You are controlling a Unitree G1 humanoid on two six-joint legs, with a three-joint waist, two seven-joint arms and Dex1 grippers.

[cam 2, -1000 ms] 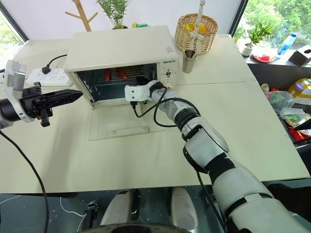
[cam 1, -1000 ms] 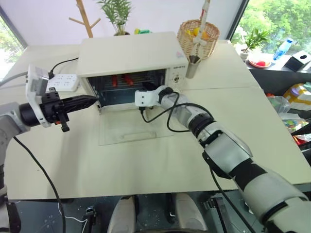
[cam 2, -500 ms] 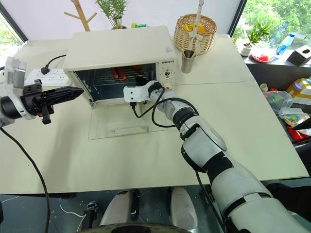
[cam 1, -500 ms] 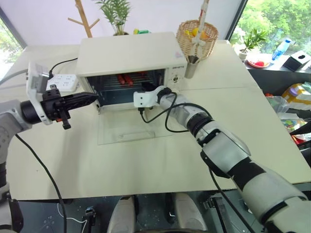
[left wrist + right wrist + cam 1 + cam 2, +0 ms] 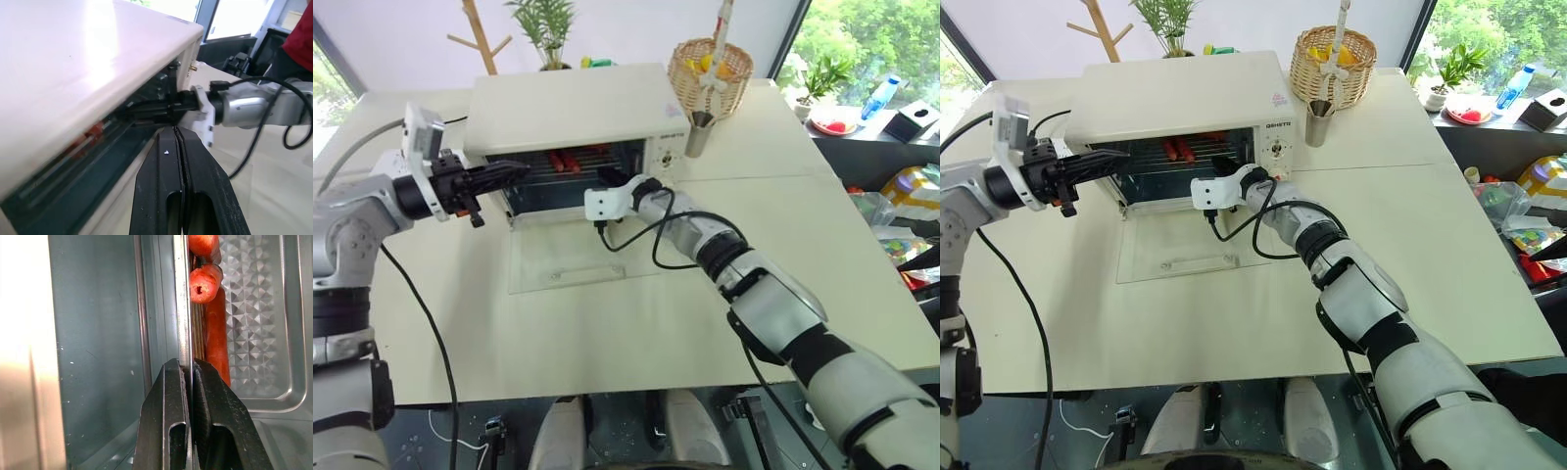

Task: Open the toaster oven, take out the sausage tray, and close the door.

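Sausage tray (image 5: pixel 254 323) rim pinched in right gripper (image 5: pixel 188 369), probably ready for sliding out of toaster oven (image 5: pixel 578 108). Door (image 5: pixel 570 257) flat open mid-frame. Left gripper (image 5: pixel 514 171) shut, empty, at upper left.

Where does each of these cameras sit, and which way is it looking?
Head views, left and right eye: look forward and down over both arms at the toaster oven, its door lying open.
Left wrist view: looks along the shut left gripper past the oven's front.
Right wrist view: inside the oven, right gripper shut on the sausage tray rim.
Shared: oven, right gripper.
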